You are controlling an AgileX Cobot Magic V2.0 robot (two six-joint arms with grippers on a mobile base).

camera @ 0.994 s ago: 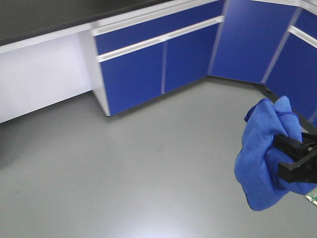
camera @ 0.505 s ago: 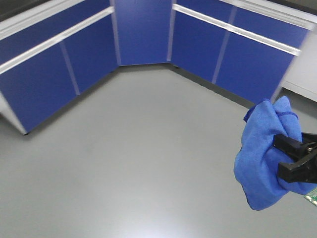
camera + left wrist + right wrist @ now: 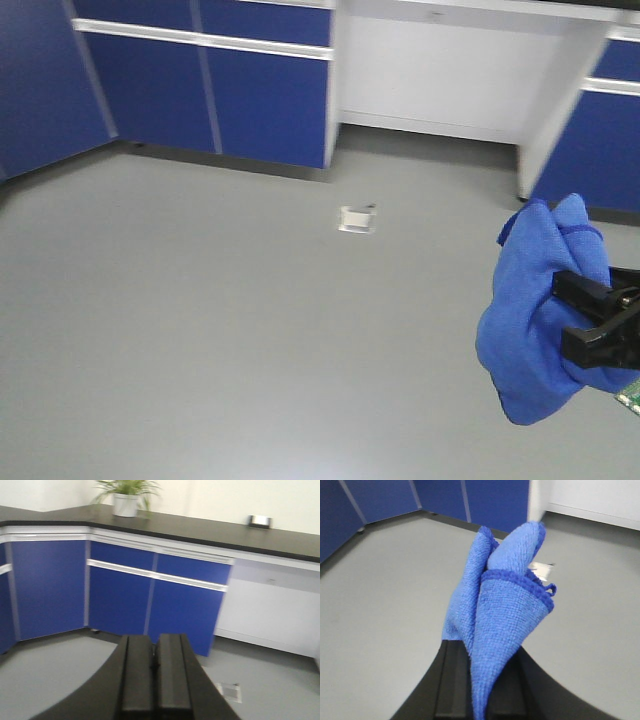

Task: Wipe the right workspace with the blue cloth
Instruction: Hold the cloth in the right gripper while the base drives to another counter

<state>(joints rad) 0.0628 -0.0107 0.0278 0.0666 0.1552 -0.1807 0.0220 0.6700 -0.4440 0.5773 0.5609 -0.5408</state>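
Observation:
The blue cloth point(image 3: 535, 320) hangs bunched over the grey floor at the right of the front view. My right gripper point(image 3: 577, 320) is shut on it. In the right wrist view the cloth point(image 3: 505, 605) stands up out of that gripper point(image 3: 482, 652) as a folded cone with a hemmed edge and a small loop. My left gripper point(image 3: 155, 641) is shut with nothing in it, its two black pads pressed together. Beyond it, the right workspace point(image 3: 210, 530) is a black benchtop carrying a small white-faced socket box point(image 3: 259, 521).
Blue cabinet doors point(image 3: 265, 100) and a white kneehole panel point(image 3: 440, 75) line the far wall under the benchtop. A small metal floor socket point(image 3: 356, 219) lies on the grey floor. A potted plant point(image 3: 127, 497) stands at the benchtop corner.
The whole scene has swung past: the blue corner cabinets slid off to the left, and the white kneehole panel and floor socket came into view. The right gripper and the cloth keep their place in the frame.

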